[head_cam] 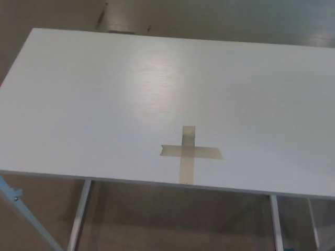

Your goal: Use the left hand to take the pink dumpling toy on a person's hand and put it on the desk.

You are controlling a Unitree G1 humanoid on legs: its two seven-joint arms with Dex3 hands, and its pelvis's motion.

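A white desk fills most of the head view. A cross of tan tape is stuck near its front edge, slightly right of centre. No pink dumpling toy shows anywhere in the picture. No person's hand is visible. Neither of my hands is in the picture.
Below the front edge the desk's metal legs stand on a brownish floor. A light blue bar crosses the bottom left corner. Beyond the far edge of the desk lies more floor.
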